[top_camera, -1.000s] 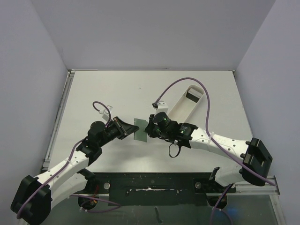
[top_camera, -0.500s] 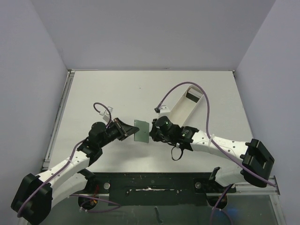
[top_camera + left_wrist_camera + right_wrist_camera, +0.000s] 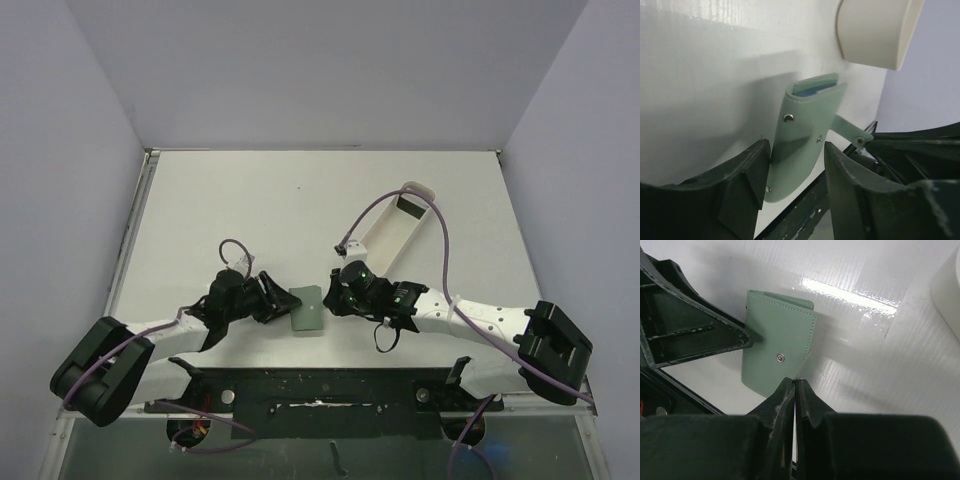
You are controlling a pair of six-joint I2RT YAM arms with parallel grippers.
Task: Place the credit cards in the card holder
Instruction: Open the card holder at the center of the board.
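Note:
The grey-green card holder (image 3: 308, 308) sits low over the table near its front edge, folded, with a strip of its bluish inside (image 3: 812, 90) showing at the far end. My left gripper (image 3: 276, 301) is open, its fingers (image 3: 751, 172) on either side of the holder's near end (image 3: 797, 165). From the other side, my right gripper (image 3: 331, 301) is shut on the holder's snap tab (image 3: 854, 134), its fingertips (image 3: 788, 388) meeting at the holder's edge (image 3: 777, 347). One black credit card (image 3: 409, 207) lies in the far end of the white tray.
The long white tray (image 3: 382, 243) lies at an angle behind the right arm; its rounded end (image 3: 875, 30) shows in the left wrist view. The dark front rail of the table (image 3: 320, 385) runs just below the holder.
Both arms have carried the card holder toward the table's front edge. The left gripper, shut on it before, has opened; the right gripper stays shut.

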